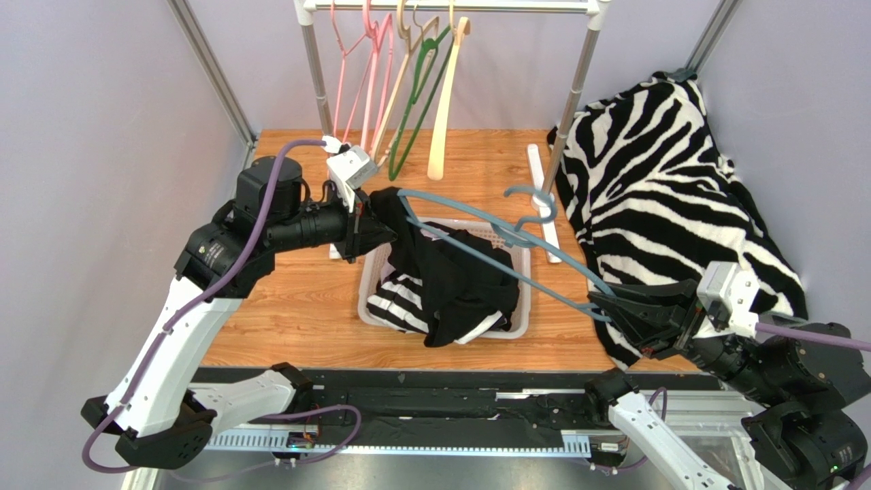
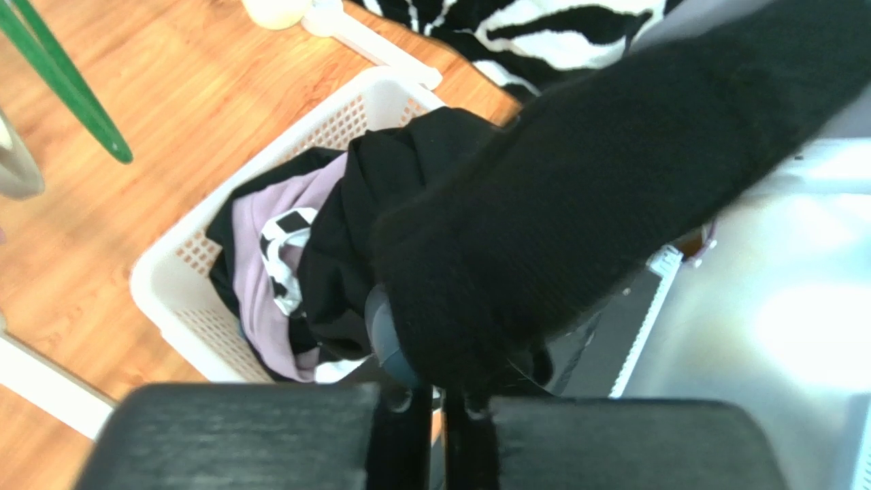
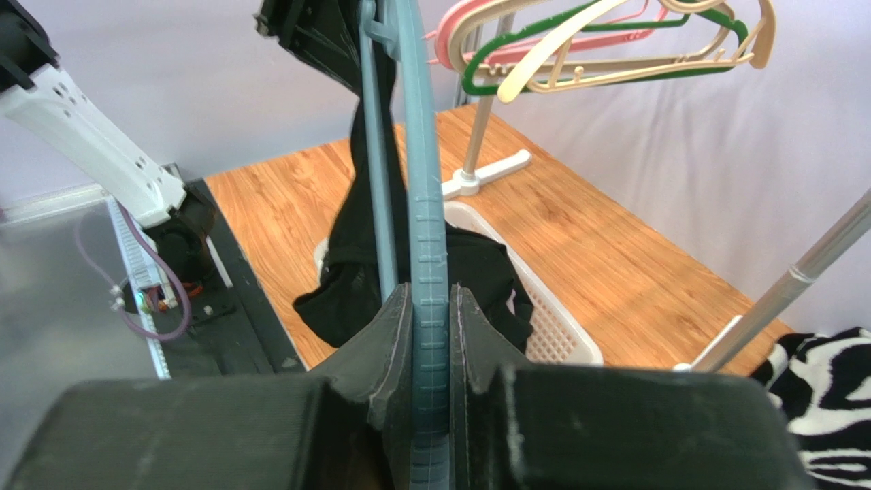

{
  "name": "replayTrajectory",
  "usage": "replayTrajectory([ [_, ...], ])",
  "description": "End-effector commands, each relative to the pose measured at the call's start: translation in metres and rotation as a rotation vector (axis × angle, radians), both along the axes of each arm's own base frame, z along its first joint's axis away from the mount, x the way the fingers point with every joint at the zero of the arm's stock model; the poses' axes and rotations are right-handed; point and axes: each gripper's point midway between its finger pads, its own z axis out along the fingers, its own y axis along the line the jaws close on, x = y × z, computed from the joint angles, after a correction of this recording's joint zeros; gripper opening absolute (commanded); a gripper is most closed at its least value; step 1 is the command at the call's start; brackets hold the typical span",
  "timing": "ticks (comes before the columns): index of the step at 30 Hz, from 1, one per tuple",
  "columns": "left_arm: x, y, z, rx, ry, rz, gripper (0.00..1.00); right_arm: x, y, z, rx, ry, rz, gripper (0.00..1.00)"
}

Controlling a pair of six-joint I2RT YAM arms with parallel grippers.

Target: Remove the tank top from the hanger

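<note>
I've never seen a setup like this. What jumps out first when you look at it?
In the middle, a blue-grey hanger is held in the air between two arms. The right gripper clamps one end, and the left gripper pinches the black tank top draped from the other end, over a white basket. On the right lies a bold zebra-striped blanket.

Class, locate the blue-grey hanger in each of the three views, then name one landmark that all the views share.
Top external: the blue-grey hanger slants across the centre, above the white laundry basket.
Left wrist: only its rounded end peeks from under the black tank top, lower centre.
Right wrist: it runs up the middle, clamped in the right end effector.
Shared landmark: the white laundry basket.
</note>
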Motion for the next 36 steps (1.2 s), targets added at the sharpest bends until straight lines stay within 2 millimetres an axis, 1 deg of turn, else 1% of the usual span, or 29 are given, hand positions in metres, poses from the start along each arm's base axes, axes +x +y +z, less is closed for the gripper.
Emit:
replayTrajectory([
  [1, -0.008, -0.006, 0.015, -0.061, -0.022, -0.062, 0.00, 0.001, -0.003, 0.022, 0.027, -0.064, -0.019, 0.00],
  [2, -0.008, -0.006, 0.016, -0.062, -0.023, -0.062, 0.00, 0.001, -0.003, 0.022, 0.027, -0.062, -0.019, 0.00],
  [8, -0.016, 0.003, 0.037, -0.117, -0.059, -0.060, 0.00, -0.002, -0.007, 0.017, 0.025, -0.055, -0.033, 0.00],
  [10, -0.018, 0.007, 0.048, -0.136, -0.083, -0.052, 0.00, -0.001, -0.008, 0.015, 0.018, -0.052, -0.043, 0.00],
  [11, -0.017, 0.010, 0.053, -0.142, -0.094, -0.040, 0.00, -0.001, -0.010, 0.012, 0.009, -0.040, -0.049, 0.00],
  [12, -0.019, 0.013, 0.063, -0.155, -0.120, -0.032, 0.00, -0.002, -0.011, 0.011, 0.004, -0.039, -0.056, 0.00],
  [14, -0.018, 0.019, 0.073, -0.163, -0.156, -0.009, 0.00, -0.003, -0.014, 0.005, -0.009, -0.019, -0.070, 0.00],
  [15, -0.020, 0.022, 0.084, -0.174, -0.187, -0.002, 0.00, -0.005, -0.016, 0.004, -0.008, -0.020, -0.074, 0.00],
  [17, -0.021, 0.025, 0.092, -0.179, -0.213, 0.009, 0.00, -0.008, -0.018, -0.002, -0.014, -0.005, -0.082, 0.00],
  [18, -0.022, 0.028, 0.099, -0.186, -0.235, 0.018, 0.00, -0.012, -0.021, -0.002, -0.009, -0.013, -0.086, 0.00],
  [22, -0.017, 0.035, 0.101, -0.176, -0.250, 0.068, 0.00, -0.021, -0.033, -0.004, -0.012, -0.016, -0.128, 0.00],
  [23, -0.015, 0.036, 0.099, -0.172, -0.247, 0.074, 0.00, -0.027, -0.037, -0.003, -0.011, -0.019, -0.133, 0.00],
  [25, -0.014, 0.036, 0.094, -0.163, -0.241, 0.076, 0.00, -0.033, -0.041, -0.003, -0.013, -0.022, -0.141, 0.00],
  [27, -0.011, 0.036, 0.089, -0.153, -0.232, 0.082, 0.00, -0.045, -0.047, 0.000, -0.006, -0.031, -0.139, 0.00],
  [30, 0.000, 0.035, 0.078, -0.125, -0.214, 0.102, 0.00, -0.072, -0.046, 0.007, 0.012, -0.089, -0.063, 0.00],
  [31, 0.006, 0.033, 0.074, -0.113, -0.203, 0.107, 0.00, -0.077, -0.046, 0.009, 0.015, -0.102, -0.049, 0.00],
  [33, 0.012, 0.032, 0.072, -0.104, -0.199, 0.118, 0.00, -0.092, -0.044, 0.014, 0.021, -0.128, -0.001, 0.00],
  [34, 0.019, 0.031, 0.070, -0.092, -0.191, 0.133, 0.00, -0.094, -0.043, 0.012, 0.015, -0.116, 0.013, 0.00],
  [36, 0.026, 0.031, 0.067, -0.077, -0.192, 0.143, 0.00, -0.096, -0.043, 0.014, 0.013, -0.112, 0.012, 0.00],
])
